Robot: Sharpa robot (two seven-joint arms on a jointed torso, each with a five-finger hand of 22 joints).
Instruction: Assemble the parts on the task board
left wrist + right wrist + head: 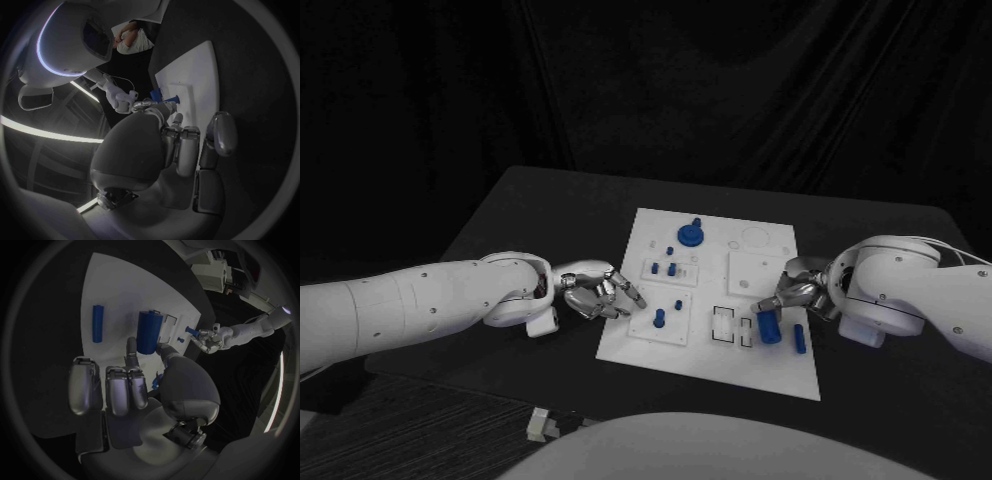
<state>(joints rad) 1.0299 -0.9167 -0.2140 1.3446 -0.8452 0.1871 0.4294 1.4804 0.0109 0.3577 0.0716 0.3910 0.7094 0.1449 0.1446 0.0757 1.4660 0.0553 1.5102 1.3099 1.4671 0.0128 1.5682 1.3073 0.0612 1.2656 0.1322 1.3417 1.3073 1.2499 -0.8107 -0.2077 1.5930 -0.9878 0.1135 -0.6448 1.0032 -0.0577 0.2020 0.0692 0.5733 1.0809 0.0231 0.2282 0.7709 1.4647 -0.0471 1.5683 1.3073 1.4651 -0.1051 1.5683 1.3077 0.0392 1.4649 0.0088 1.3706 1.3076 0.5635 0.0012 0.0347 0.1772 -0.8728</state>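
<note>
The white task board (733,355) lies in the middle of the black table. My right hand (798,291) is over its right part and pinches the far end of a thick blue cylinder (770,326) between thumb and a finger (132,352); its other fingers are curled. A thin blue rod (799,338) lies just right of the cylinder (148,331). My left hand (597,292) hovers at the board's left edge with its fingers (187,150) curled in and nothing in them. A blue round knob (691,236) and small blue pegs (664,269) stand further back on the board.
Two more blue pegs (661,318) stand in a raised white block near the left hand. White rectangular recesses (724,322) sit beside the cylinder. The table's front edge (488,385) runs close below the board.
</note>
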